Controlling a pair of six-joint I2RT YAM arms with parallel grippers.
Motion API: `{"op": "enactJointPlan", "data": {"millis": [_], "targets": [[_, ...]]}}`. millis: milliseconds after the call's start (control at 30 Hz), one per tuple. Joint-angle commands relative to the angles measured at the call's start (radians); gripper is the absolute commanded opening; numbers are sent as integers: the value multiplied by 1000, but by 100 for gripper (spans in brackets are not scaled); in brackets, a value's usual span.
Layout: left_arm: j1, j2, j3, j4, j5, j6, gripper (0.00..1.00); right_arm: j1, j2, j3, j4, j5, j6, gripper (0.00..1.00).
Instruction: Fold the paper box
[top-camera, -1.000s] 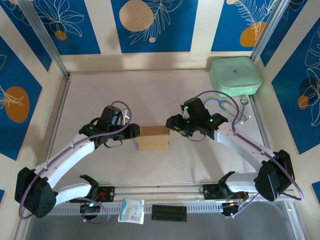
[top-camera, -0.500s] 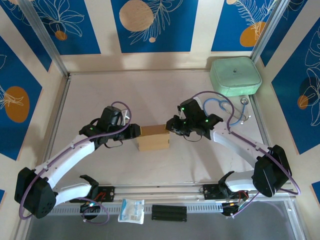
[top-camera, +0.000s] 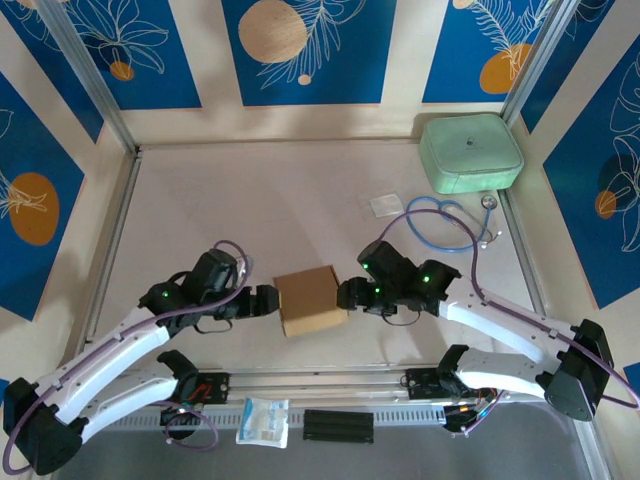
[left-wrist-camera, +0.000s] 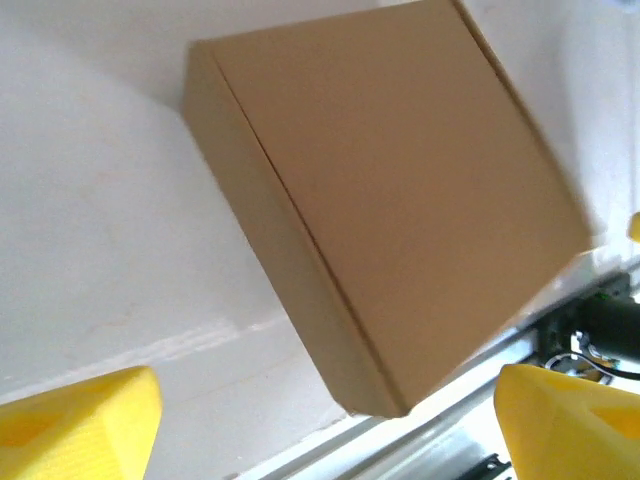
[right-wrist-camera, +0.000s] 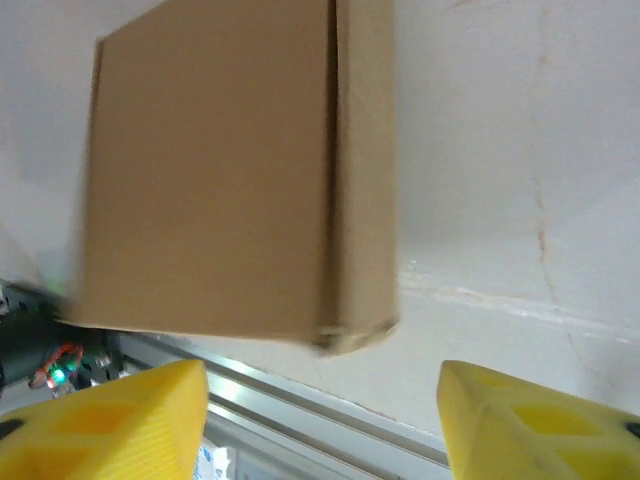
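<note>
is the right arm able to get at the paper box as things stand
Probably yes: the right gripper sits open just beside the paper box, facing its near side, with nothing but bare table between them.

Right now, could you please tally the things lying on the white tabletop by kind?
Brown cardboard box: 1
Mint-green case: 1
Blue stethoscope: 1
Small clear packet: 1
Total: 4

Blue leaf-patterned wall panels (top-camera: 350, 70) surround a pale tabletop (top-camera: 250, 200) framed by aluminium rails (top-camera: 111, 240).
</note>
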Motion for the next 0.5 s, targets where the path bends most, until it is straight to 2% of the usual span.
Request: {"op": "enactJointPlan", "data": {"millis": [0, 200, 300, 367, 467], "targets": [[-2, 71, 34, -26, -51, 13, 89, -57, 6, -2, 7, -6, -8, 70], [-3, 271, -22, 182, 70, -8, 95, -110, 149, -56, 191, -84, -68, 72], [-7, 335, -64, 323, 160, -68, 94, -97, 246, -45, 233, -140, -117, 66], [-16, 368, -104, 454, 222, -133, 86, -69, 311, -37, 256, -165, -120, 58], [-26, 407, -165, 673, 289, -227, 69, -24, 374, 8, 256, -160, -108, 48]]}}
